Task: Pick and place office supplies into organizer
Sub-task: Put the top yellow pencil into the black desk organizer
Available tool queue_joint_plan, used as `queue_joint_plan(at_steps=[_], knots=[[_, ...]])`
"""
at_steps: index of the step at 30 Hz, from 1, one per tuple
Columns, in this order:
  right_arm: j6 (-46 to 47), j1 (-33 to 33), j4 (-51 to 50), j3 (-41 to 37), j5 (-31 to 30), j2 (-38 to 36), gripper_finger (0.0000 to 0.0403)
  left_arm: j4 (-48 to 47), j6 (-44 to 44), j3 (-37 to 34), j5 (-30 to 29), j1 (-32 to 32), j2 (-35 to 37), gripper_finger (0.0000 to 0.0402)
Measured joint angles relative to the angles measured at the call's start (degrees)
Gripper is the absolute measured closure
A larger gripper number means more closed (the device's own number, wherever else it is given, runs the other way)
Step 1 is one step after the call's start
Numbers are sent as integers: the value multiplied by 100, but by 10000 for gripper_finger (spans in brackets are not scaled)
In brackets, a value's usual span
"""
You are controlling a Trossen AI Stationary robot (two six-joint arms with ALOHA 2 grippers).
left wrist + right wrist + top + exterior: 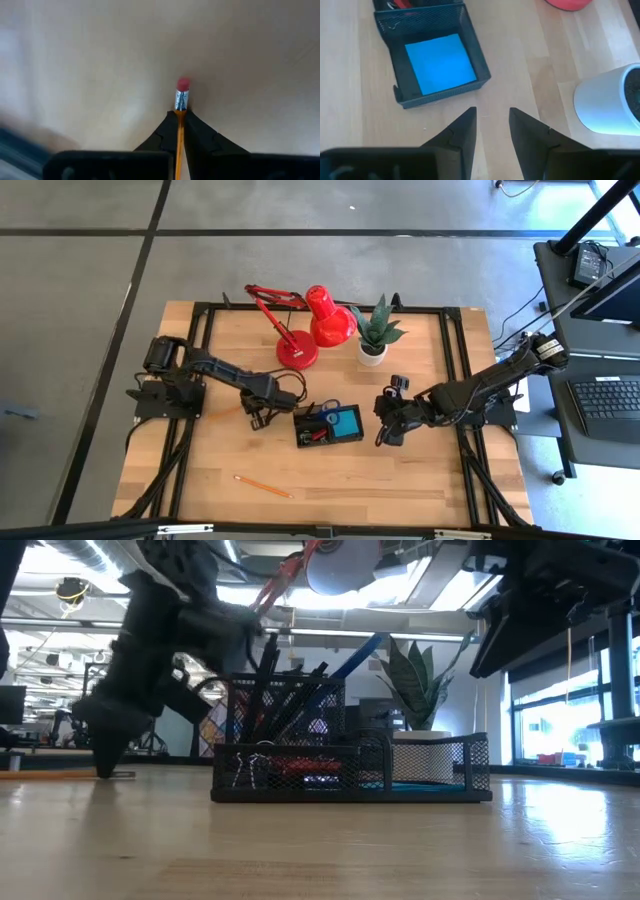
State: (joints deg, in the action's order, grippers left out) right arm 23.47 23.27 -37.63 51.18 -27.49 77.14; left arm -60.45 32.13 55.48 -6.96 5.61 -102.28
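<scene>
High view, near edge: a loose pencil (pixel 263 486) lay alone on the table (pixel 400 480), well apart from everything else.
Organizer (pixel 328 426): black mesh tray at mid-table, between the two arms; the blue note pad (pixel 440 63) lay flat in its open compartment, and the blue-handled scissors (pixel 327 408) and dark pens stood in the taller part (the low view showed them upright behind the mesh).
Left pincer (pixel 180 131): just to the left of the organizer, low over the table, fingers closed on an orange pencil whose pink eraser end (pixel 183 84) stuck out beyond the fingertips.
Right pincer (pixel 492 131): just to the right of the organizer, fingers parted and gripping nothing, bare wood between them, with the note pad compartment ahead.
Far side: a white-potted plant (pixel 376 332) stood beside the red desk lamp (pixel 305 325), both behind the organizer and well clear of the pincers.
</scene>
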Motion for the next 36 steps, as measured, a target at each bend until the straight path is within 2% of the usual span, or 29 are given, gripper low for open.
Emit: queue_joint_plan(at_steps=[7, 11, 20, 36], knots=[[30, -150, 27, 0, 0, 0, 283, 665, -57, 15, 560, 418, 206, 389], [39, -218, 38, 0, 2, 0, 283, 1044, -185, 32, 691, 640, 188, 372], [42, -427, 103, 0, 2, 0, 283, 1201, -244, -14, 584, 724, 184, 323], [-127, -726, 149, 0, 4, 0, 283, 1440, -71, -24, 140, 715, 173, 318]])
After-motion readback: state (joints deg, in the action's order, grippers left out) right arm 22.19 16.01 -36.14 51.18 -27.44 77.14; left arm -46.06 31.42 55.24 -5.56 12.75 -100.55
